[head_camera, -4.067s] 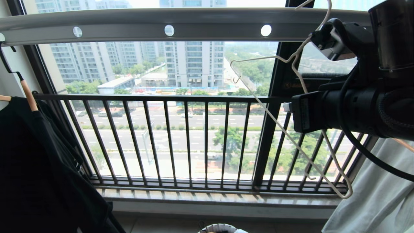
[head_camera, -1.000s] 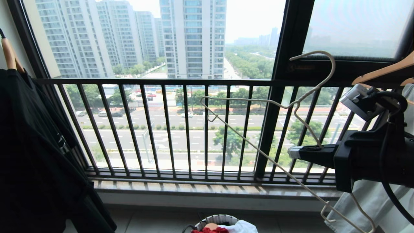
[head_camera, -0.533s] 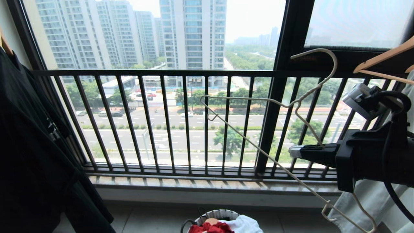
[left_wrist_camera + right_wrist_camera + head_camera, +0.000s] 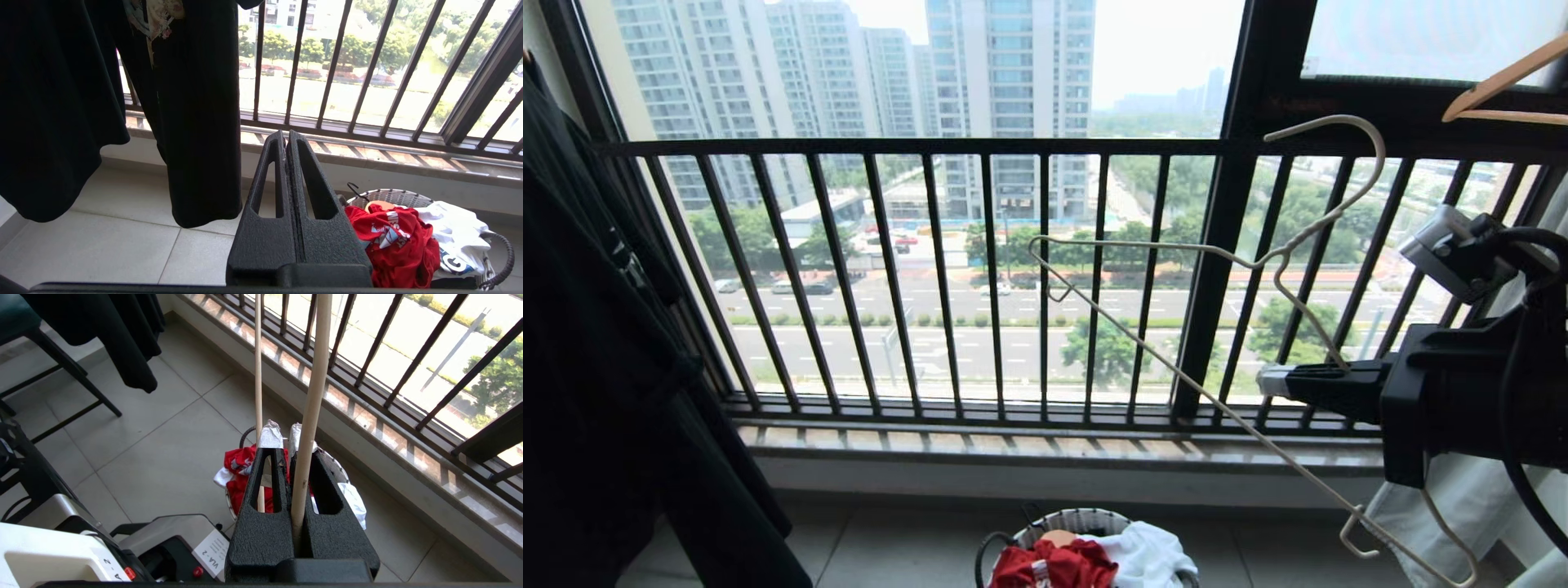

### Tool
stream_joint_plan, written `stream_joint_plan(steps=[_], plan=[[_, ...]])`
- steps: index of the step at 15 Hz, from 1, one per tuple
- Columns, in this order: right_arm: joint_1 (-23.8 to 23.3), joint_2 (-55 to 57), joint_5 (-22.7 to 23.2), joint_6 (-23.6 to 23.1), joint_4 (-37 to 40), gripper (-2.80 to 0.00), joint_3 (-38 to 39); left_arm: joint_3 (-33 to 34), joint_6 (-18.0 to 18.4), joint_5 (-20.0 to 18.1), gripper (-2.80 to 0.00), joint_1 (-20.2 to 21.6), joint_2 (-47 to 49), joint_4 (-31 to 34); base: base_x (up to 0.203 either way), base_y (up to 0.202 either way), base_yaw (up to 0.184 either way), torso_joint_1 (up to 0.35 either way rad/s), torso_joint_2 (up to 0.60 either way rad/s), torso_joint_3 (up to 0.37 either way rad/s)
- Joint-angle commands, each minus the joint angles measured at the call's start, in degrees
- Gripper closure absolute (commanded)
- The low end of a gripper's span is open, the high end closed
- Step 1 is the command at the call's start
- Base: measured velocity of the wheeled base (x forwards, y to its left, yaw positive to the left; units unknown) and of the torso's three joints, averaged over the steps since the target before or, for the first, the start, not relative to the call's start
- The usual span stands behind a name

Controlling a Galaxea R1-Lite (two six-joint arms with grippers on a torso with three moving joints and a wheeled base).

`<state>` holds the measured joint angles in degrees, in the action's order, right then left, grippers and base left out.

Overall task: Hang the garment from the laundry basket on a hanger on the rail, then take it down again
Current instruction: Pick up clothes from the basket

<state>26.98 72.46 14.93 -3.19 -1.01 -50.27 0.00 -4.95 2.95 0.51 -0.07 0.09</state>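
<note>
The right gripper is pinched tight on the hanger, a thin cream-white wire frame with a long curved hook and small upturned hooks at its ends. In the head view its matte black fingers, wrapped at the tips in pale tape, clamp 1 slanting shoulder wire just below the neck. The hanger tilts in mid-air in front of the railing, a row of slim dark vertical bars under a flat top bar, and hangs from nothing but the grip. In the right wrist view the wire runs as a smooth pale rod straight up between the 2 fingers.

The left gripper is pressed together with nothing between its 2 textured black wedge-shaped fingers, each with a long slot. It is held in mid-air, well above the floor and away from the laundry basket.

The basket is small and round, with a white woven wall and a dark rim, and stands on pale square floor tiles below the stone sill. The red T-shirt lies crumpled in it, its white and light-blue print partly showing, with a bunched white cloth touching it on 1 side.

A black garment hangs in soft folds at the left edge of the head view. A pale grey cloth hangs at the right, with a wooden hanger above it.
</note>
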Motion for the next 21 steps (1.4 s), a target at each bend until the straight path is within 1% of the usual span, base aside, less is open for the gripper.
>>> stream_joint_plan(steps=[1,10,18,19,21], plan=[[0.0,-0.5,0.1,-0.1,0.0,0.00,0.0,0.0,-0.1,0.0,0.00,0.0,0.1,0.0,0.000,0.000,0.000,-0.193,0.51,0.303],[0.1,-0.5,0.1,-0.2,0.0,0.00,0.0,0.0,-0.1,0.0,0.00,0.0,0.1,0.0,0.000,0.000,0.000,-0.169,0.49,0.311],[0.0,-0.6,0.1,-1.0,0.0,0.00,0.4,0.0,-0.1,0.0,0.00,0.0,0.1,0.0,0.000,0.000,0.000,-0.096,0.45,0.348],[0.1,-0.6,0.1,-1.0,0.0,0.00,0.4,0.0,-0.1,0.0,0.00,0.0,0.1,0.0,0.000,0.000,0.000,0.006,0.29,0.241],[0.1,-0.7,0.1,-1.0,0.0,0.00,0.4,0.0,-0.1,0.0,0.00,0.0,0.1,0.0,0.000,0.000,0.000,0.003,0.02,-0.001]])
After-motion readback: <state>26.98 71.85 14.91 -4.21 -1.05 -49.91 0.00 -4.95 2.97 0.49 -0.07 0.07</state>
